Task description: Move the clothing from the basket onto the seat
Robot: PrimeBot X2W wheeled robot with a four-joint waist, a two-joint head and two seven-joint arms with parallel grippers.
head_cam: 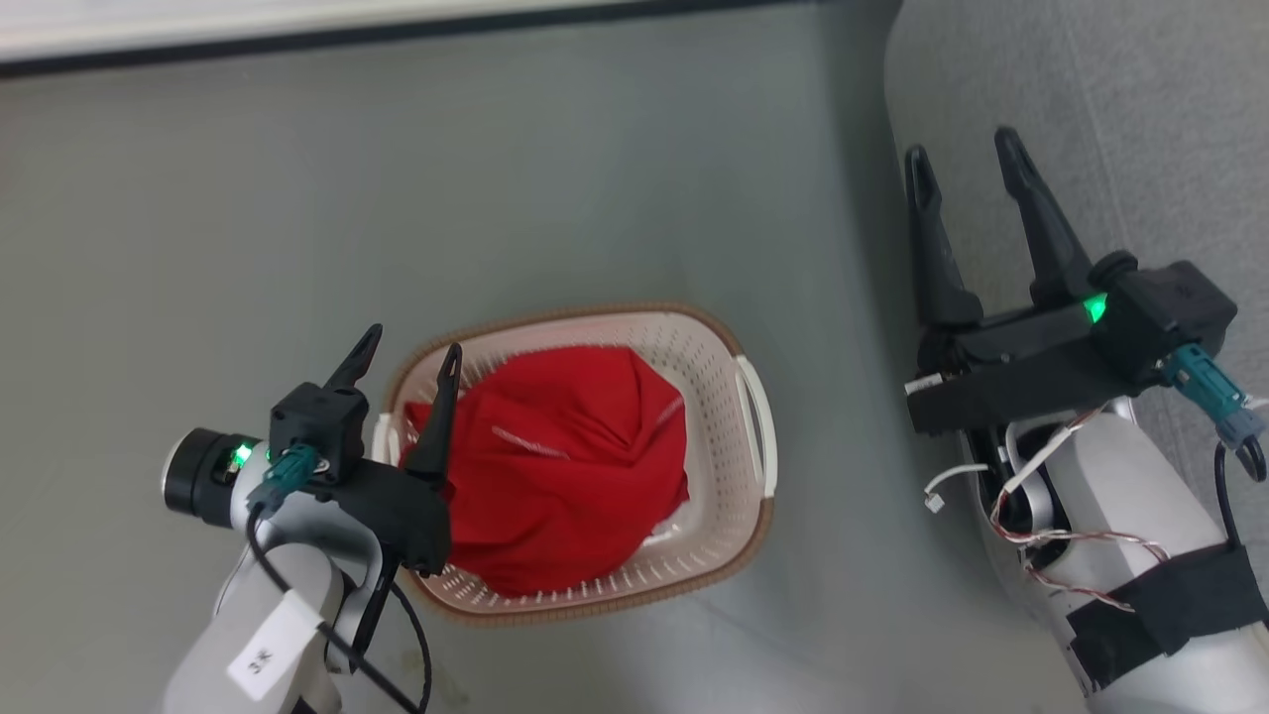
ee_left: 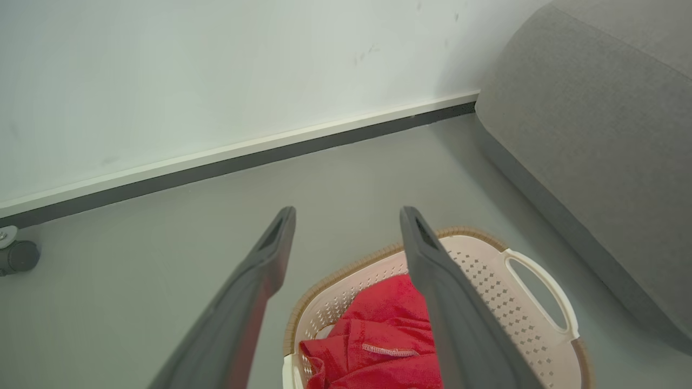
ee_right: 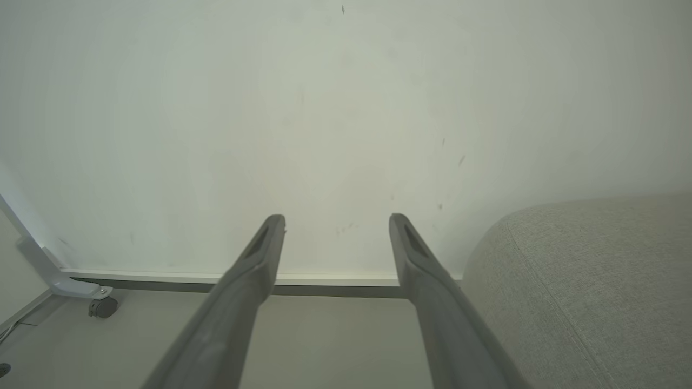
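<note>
The left pincer (head_cam: 414,342) hangs spread wide above the basket's (head_cam: 716,389) left rim, gripping nothing. The right pincer (head_cam: 962,144), equally wide and empty, hovers at the grey seat's (head_cam: 1110,89) edge. The red clothing (head_cam: 570,466) lies heaped in the basket on the floor (head_cam: 595,178).

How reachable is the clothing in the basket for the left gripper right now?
Probably yes: the left gripper hangs open above the edge of the basket, and the clothing lies heaped and uncovered, nothing in between.
</note>
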